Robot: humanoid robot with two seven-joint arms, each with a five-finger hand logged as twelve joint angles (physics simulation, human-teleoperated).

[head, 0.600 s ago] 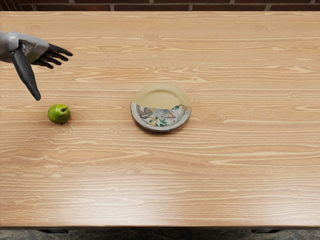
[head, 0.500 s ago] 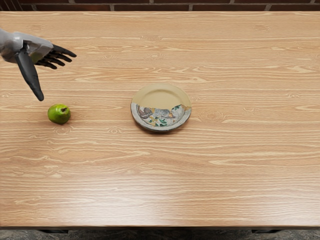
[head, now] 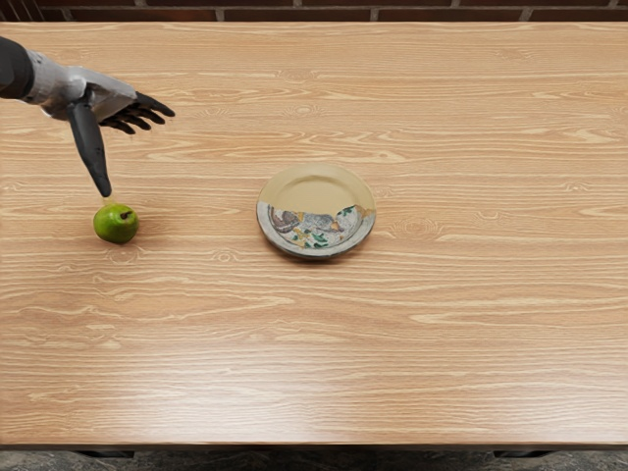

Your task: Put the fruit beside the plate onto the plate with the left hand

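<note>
Head view, progress: nothing is done yet. The pear [head: 116,224] lies on the table [head: 442,324], well apart from the plate [head: 314,182] and to its left. By my judgement, reaching, grasping, carrying and setting down are all left.
Head view, my left hand [head: 98,102]: it hovers behind the pear with fingers [head: 145,110] spread and holding nothing, thumb pointing down toward the fruit.
Head view, pear: small, green, smooth and rounded, with its stem end up.
Head view, plate: nothing rests on it.
</note>
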